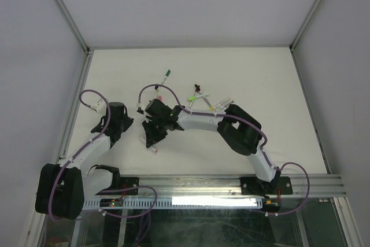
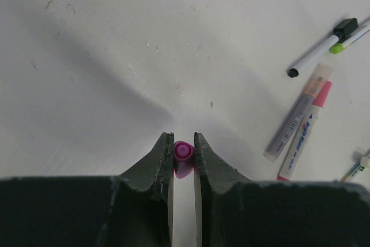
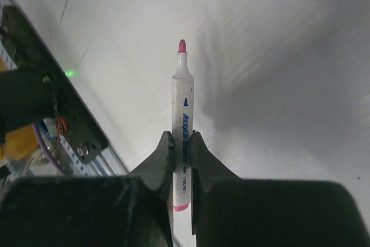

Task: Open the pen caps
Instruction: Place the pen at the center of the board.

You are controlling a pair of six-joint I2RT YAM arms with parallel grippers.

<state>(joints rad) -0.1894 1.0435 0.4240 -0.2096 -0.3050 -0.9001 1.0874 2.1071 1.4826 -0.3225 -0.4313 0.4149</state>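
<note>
Pincer on L [image 2: 183,144]: jaws nearly closed, clamped on pink cap [image 2: 184,154], cap sitting btw the pads, long axis roughly along the fingers; which end faces outward not clear. Pincer on R [image 3: 181,143]: likewise nearly closed, gripping pink pen [image 3: 181,99] mid-barrel, long axis across the fingers, bare pink tip [image 3: 182,45] sticking out to one side, rear end out to the other. Cap & pen apart, one per arm, so prob. this pen done; R load held over table [image 1: 260,79] near its front edge. Next, at a guess: set both down, fetch another capped pen. Other pens lying flat farther back. In L wrist view, off to the right of L pincer: grey pen [image 2: 295,121] and pink-ended pen [image 2: 306,134] side by side, nearly parallel, axes slanting up-right; black-capped pen [image 2: 319,53] beyond them, cap end pointing up-right. In top view: cluster [image 1: 203,99] just beside R forearm, green-capped pen [image 1: 166,75] alone farther back. Judging from that, R arm nearer the cluster. Best approach across a barrel, not along it.
</note>
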